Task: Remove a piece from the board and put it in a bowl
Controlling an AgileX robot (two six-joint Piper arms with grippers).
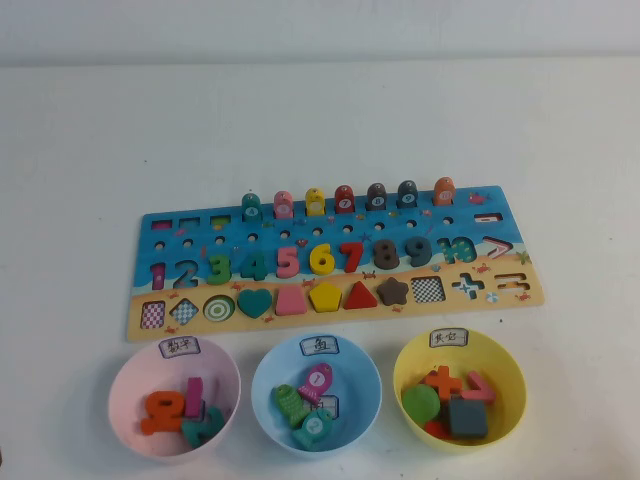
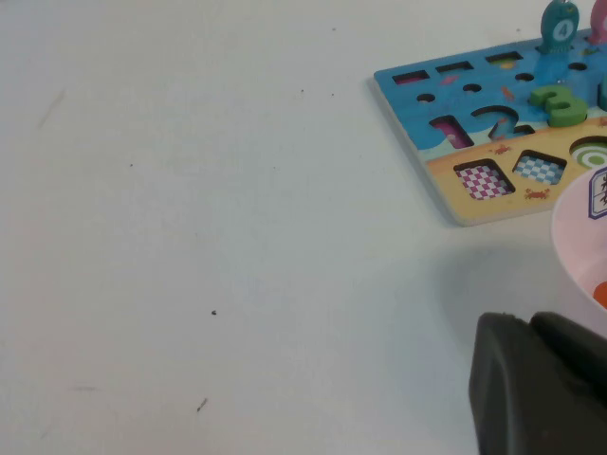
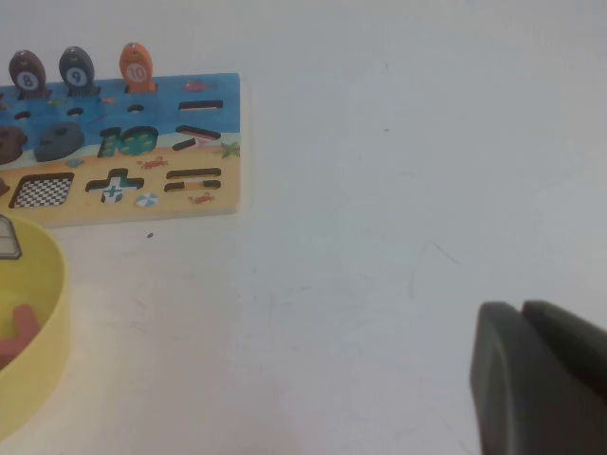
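Observation:
The dark slate-grey "9" point(image 1: 418, 250) lies in its slot on the blue and sandy board point(image 1: 200, 236), between the brownish "8" and the "10". It also shows in the right wrist view point(image 3: 59, 137). The pale pink bowl point(image 1: 125, 372) stands in front of the board's left end and holds an orange and a pink numeral and a teal piece. Only the tip of my left gripper shows in the high view, at the bottom-left corner. My left gripper point(image 2: 526, 322) is shut and empty over bare table, left of the pink bowl point(image 2: 579, 237). My right gripper point(image 3: 522, 308) is shut and empty over bare table, right of the board point(image 3: 223, 104).
A light-blue bowl point(image 1: 265, 372) with fish pegs stands front centre. A yellow bowl point(image 1: 507, 365) with shapes and signs stands front right and shows in the right wrist view point(image 3: 43, 313). Several fish pegs point(image 1: 345, 198) stand upright along the board's far edge.

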